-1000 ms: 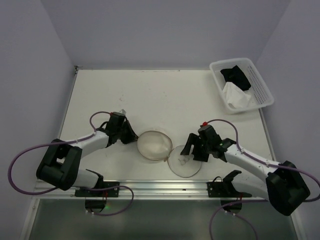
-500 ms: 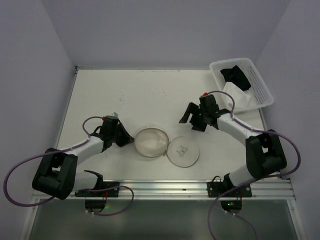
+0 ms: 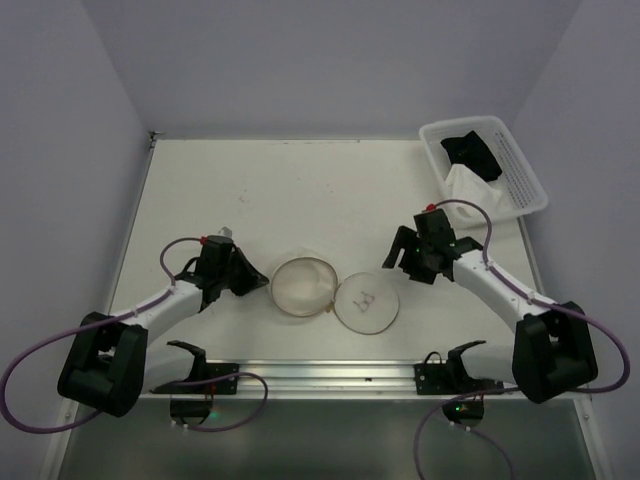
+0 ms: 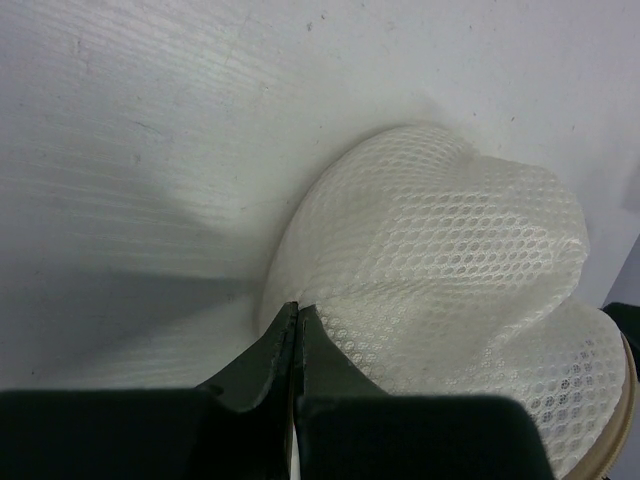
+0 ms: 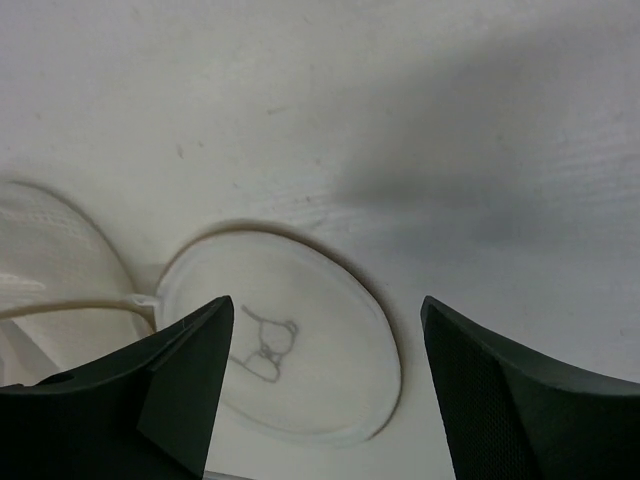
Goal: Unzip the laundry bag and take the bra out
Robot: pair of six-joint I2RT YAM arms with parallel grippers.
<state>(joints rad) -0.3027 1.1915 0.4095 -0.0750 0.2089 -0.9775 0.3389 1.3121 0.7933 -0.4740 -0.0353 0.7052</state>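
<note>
The laundry bag lies unzipped in two round halves at the table's front middle. Its mesh half point(image 3: 303, 287) with the tan rim is on the left, and it shows at the lower right of the left wrist view point(image 4: 450, 270). Its flat half point(image 3: 367, 301) bears the small bra outline, and it shows in the right wrist view point(image 5: 320, 370). My left gripper point(image 3: 264, 283) is shut, its tips point(image 4: 297, 306) pinched at the mesh half's left edge. My right gripper point(image 3: 405, 262) is open and empty, just right of and above the flat half point(image 5: 325, 300). No bra shows in the bag.
A white perforated basket point(image 3: 530, 180) at the back right holds a black cloth point(image 3: 472, 150) and a white cloth point(image 3: 468, 190). A metal rail point(image 3: 310, 372) runs along the table's near edge.
My right gripper lifted off the flat half, swung back and right, then came a little nearer. My left arm drew slightly left, tips staying at the mesh edge.
</note>
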